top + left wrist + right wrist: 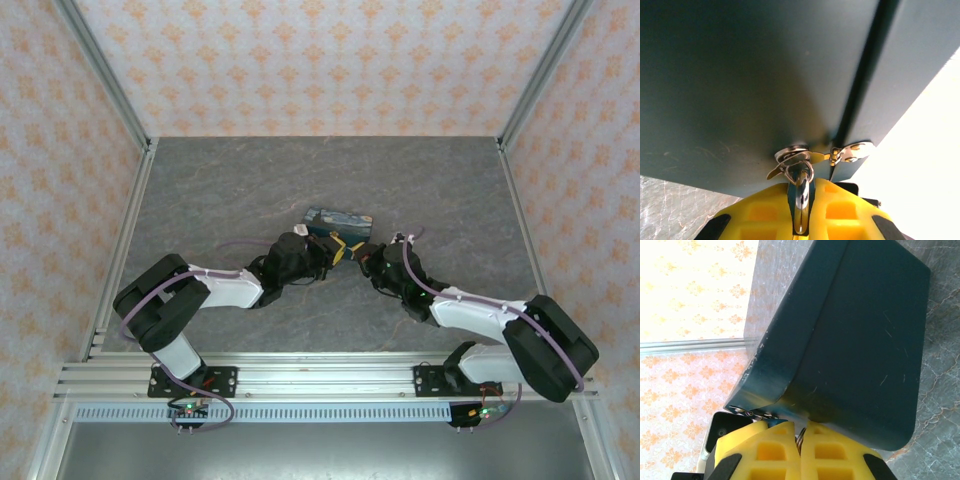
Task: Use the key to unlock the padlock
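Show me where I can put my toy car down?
Bare table runs from the box to the back wall, and fills both far corners. A patch sits between the left arm and right arm near the rail. It's crowded where the left gripper and right gripper meet at the box.

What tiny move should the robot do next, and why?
Probably nudge the right gripper toward the left gripper: the right pinches a thin silvery key, while the left clamps a shiny metal shackle hooked through the dark teal box's silver latch.
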